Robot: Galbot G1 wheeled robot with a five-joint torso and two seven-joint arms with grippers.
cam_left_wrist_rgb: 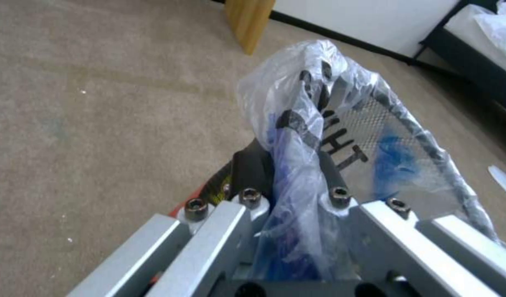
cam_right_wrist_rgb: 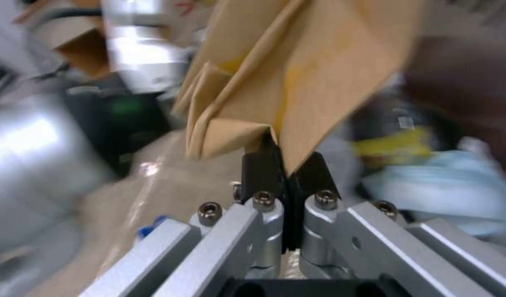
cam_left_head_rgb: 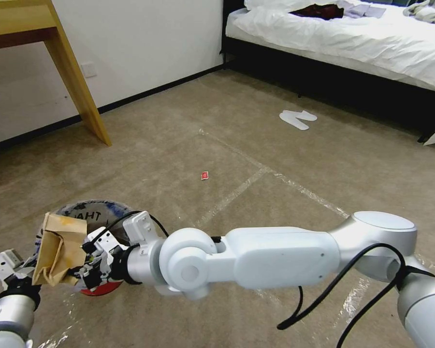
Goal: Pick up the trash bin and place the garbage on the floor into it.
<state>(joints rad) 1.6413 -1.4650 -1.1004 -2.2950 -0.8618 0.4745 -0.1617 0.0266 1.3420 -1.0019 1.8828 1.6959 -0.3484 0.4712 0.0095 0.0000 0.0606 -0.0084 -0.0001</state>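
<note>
the bin (cam_left_head_rgb: 97,217) is off to the robot's lower left, its red base showing under the right wrist and its clear bag liner, printed with dark letters and blue patches, open at the top. the left gripper (cam_left_wrist_rgb: 297,169) holds it: the dark fingers (cam_left_wrist_rgb: 252,165) are closed on the rim with the liner bunched between them, so the pick-up part looks done, though i cannot tell whether the bin rests on the floor (cam_left_head_rgb: 188,145) or hangs just above it.

right at the bin's mouth hangs a brown paper bag (cam_left_head_rgb: 58,249), crumpled and folded. the right gripper (cam_right_wrist_rgb: 285,161) has its jaws pinched together on the bag's lower edge — the right arm reaches across the robot's front to bring it there. the bag is not yet released; it sits at the rim on the side nearest the left gripper. behind it, in the right wrist view, something yellow and pale lies blurred, perhaps litter already inside.

farther out, a small red wrapper (cam_left_head_rgb: 205,175) lies on the carpet near a tape line — that piece is left to collect. by the bed (cam_left_head_rgb: 333,38) lie white slippers (cam_left_head_rgb: 297,118); a wooden table leg (cam_left_head_rgb: 79,87) stands by the wall.
</note>
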